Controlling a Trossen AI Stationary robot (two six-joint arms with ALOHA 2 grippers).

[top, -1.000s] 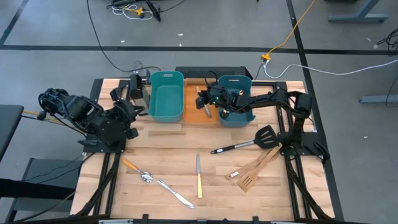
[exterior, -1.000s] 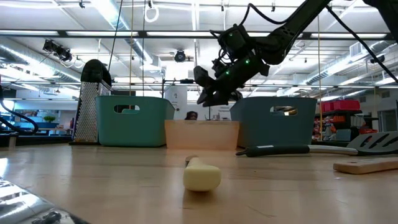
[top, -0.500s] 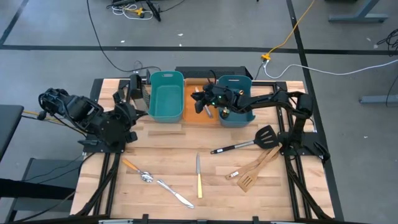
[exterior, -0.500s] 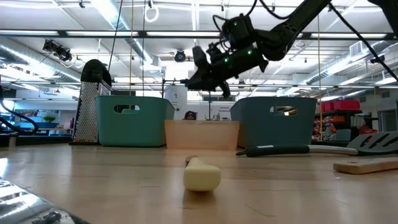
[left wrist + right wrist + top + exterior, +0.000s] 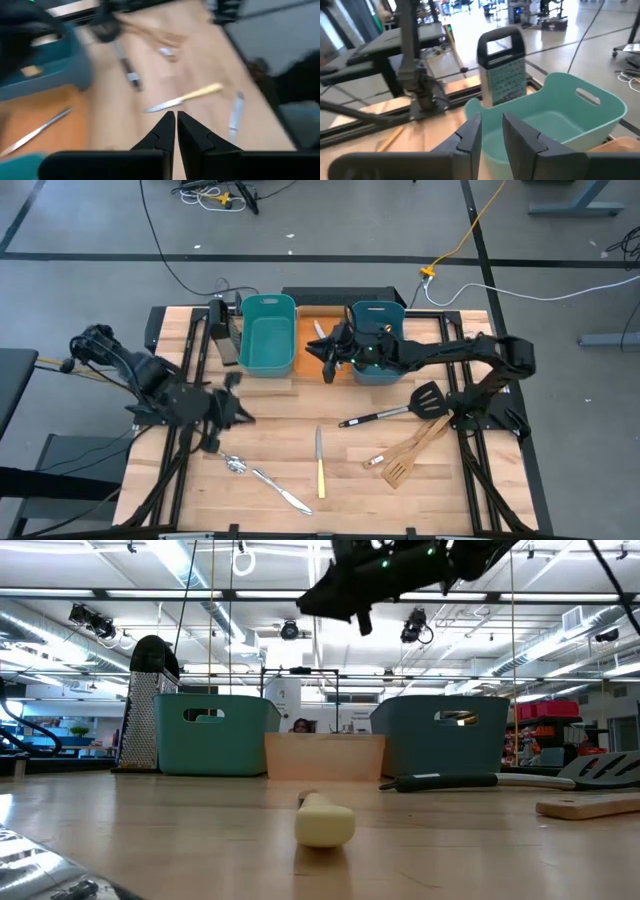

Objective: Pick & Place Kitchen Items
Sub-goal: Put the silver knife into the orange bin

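Utensils lie on the wooden table in the high view: a black slotted spatula (image 5: 398,409), two wooden spatulas (image 5: 412,448), a cream-handled knife (image 5: 320,464), a silver knife (image 5: 264,477) and an orange-handled silver spoon. One silver utensil (image 5: 319,331) lies in the orange bin (image 5: 312,367). My left gripper (image 5: 236,412) hovers shut over the table's left-middle, above the spoon; its wrist view (image 5: 176,120) shows the knife (image 5: 184,98) ahead. My right gripper (image 5: 326,356) hangs empty and open above the orange bin, high in the low view (image 5: 345,585).
Two teal bins (image 5: 268,335) (image 5: 380,345) flank the orange bin at the far edge. A metal grater (image 5: 226,332) stands left of the left teal bin. Bare wood lies between the bins and the utensils along the near half.
My left arm has swung from its place at the table's left edge toward the near middle, and its gripper now hangs over the spoon. My right gripper has risen above the orange bin, going from bin-top height to near the top of the low view.
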